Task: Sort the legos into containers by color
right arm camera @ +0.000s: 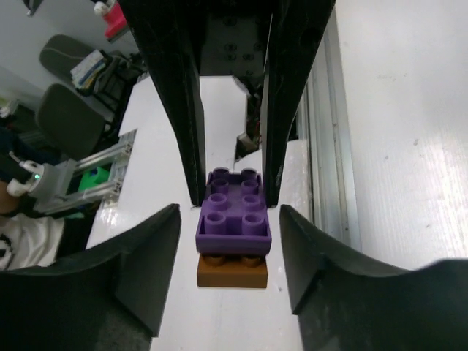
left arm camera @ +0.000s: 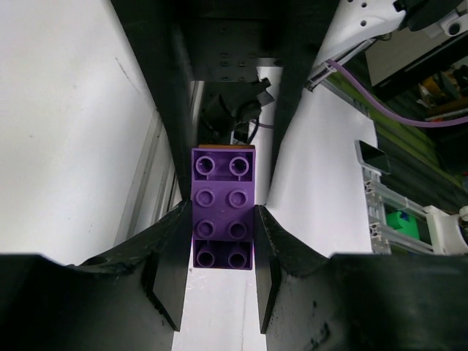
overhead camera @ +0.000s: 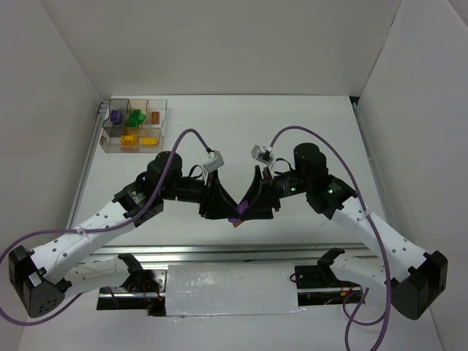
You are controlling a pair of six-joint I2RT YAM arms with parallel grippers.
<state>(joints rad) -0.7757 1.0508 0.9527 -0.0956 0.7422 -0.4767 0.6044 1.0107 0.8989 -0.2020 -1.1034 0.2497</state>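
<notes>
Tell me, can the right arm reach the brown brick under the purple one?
Probably yes: the right gripper stands open astride the brown brick, and the left gripper clamps only the purple brick above it.

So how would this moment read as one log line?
left jaws: shut on purple lego | right jaws: open around it | brown lego: attached under purple | tray: far left, partly filled

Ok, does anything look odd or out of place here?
Yes. The purple lego clamped by the left fingers sits stacked on a brown lego; two joined colours cannot be sorted as one piece.
</notes>
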